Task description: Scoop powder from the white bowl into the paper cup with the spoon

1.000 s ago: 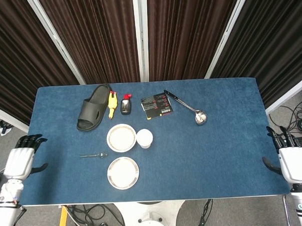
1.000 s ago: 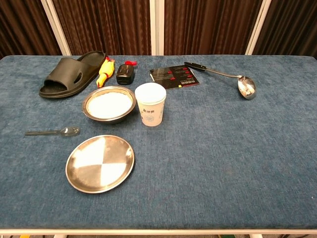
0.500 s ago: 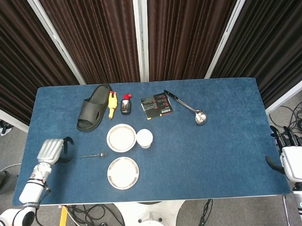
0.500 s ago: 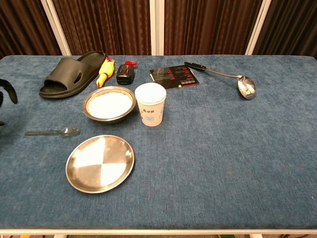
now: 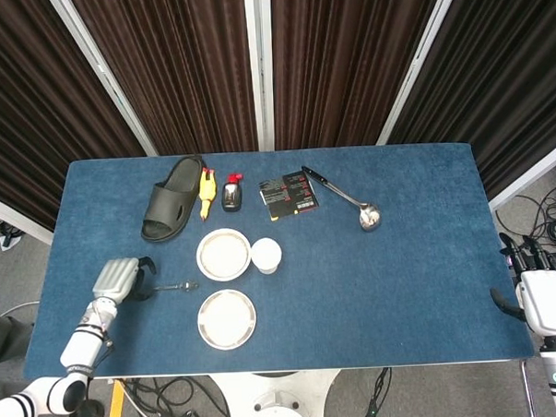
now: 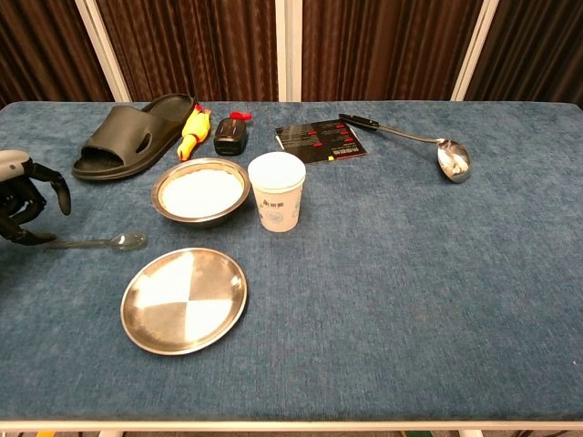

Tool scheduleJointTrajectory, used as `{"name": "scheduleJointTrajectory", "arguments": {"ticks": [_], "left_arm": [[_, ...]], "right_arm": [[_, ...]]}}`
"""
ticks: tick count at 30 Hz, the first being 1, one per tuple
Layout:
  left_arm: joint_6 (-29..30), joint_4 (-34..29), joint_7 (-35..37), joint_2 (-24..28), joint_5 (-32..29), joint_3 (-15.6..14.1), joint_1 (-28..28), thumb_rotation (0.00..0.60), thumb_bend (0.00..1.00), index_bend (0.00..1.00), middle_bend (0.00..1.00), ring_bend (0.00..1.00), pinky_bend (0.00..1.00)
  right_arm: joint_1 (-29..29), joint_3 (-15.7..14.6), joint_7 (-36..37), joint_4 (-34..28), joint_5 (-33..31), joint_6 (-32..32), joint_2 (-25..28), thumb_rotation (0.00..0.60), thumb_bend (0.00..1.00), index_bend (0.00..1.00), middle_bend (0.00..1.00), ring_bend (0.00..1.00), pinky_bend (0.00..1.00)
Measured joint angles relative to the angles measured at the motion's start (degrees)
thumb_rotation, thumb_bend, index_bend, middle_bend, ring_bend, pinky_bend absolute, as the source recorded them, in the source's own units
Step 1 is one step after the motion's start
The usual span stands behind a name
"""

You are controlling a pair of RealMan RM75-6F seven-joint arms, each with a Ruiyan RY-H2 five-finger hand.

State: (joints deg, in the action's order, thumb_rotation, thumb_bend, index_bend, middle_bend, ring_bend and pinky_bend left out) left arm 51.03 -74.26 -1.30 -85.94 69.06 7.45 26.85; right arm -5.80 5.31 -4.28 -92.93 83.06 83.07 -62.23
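Note:
A small clear spoon lies flat on the blue table, left of the dishes. The white bowl, metal-rimmed and filled with white powder, stands just left of the paper cup. My left hand hovers at the handle end of the spoon with its fingers curved and apart, holding nothing. Its thumb sits low by the handle tip. My right hand stays off the table's right edge, fingers extended and empty; the chest view does not show it.
An empty steel plate lies in front of the bowl. Along the back are a black slipper, a yellow toy, a small black object, a dark card and a metal ladle.
My left hand has come in from the table's left edge toward the right, reaching the spoon's handle end. The right hand has barely shifted. The objects have not moved.

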Motion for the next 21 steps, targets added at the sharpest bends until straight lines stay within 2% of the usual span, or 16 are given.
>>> {"name": "scheduleJointTrajectory", "arguments": {"ticks": [7,10,21], "left_arm": [[-1.11,0.04,-2.03,-2.09,-2.01,-0.42,1.02,0.600,0.36,0.56,0.93,0.89,0.98],[-1.16,0.54,-2.51,-2.97,-2.86,-0.48,1.21,0.600,0.38,0.57,0.93,0.89,0.99],[-1.84,1.31,-3.66,-4.10,-4.81,-1.01,1.64,0.600,0.38,0.57,0.93,0.89,0.99]], "right_arm": [[0.02,-0.04,0.40,0.33,-0.34,-0.24,-0.03,0.600,0.17,0.06,0.28,0.08,0.22],[0.03,-0.10,0.55,0.45,-0.46,-0.41,-0.04,0.600,0.20,0.06,0.28,0.08,0.22],[0.17,-0.23,1.01,0.92,-0.87,-0.68,-0.26,0.600,0.20,0.06,0.29,0.08,0.22]]}}
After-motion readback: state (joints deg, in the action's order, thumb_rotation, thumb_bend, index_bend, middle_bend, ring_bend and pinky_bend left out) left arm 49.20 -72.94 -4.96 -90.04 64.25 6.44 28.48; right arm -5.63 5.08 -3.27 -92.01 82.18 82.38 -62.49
